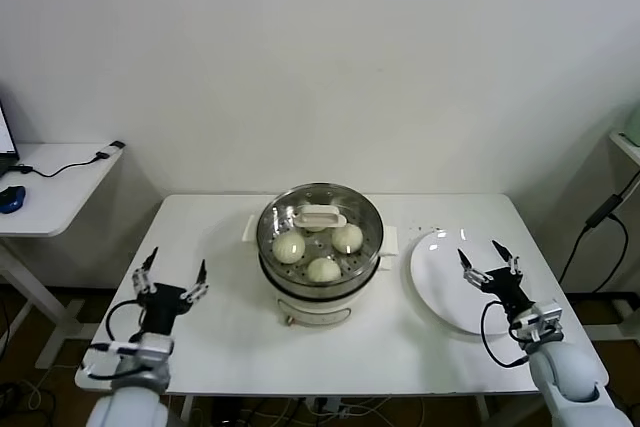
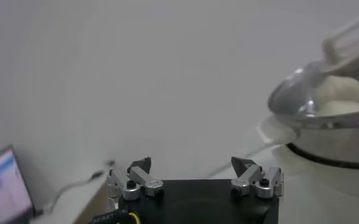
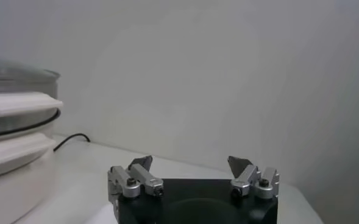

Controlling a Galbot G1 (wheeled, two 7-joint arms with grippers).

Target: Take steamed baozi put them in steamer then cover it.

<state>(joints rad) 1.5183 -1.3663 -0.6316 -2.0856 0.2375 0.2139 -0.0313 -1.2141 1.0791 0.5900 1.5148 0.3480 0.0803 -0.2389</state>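
Observation:
The steamer stands at the middle of the white table. The glass cover with its cream handle sits on it. Three baozi show through the glass; one is on the left, one on the right and one at the front. A fourth shows partly at the back, under the handle. My left gripper is open and empty near the table's front left. My right gripper is open and empty over the white plate. The steamer also shows in the left wrist view and the right wrist view.
The empty white plate lies right of the steamer. A side desk with a cable and a laptop edge stands at the far left. A black cable hangs at the right.

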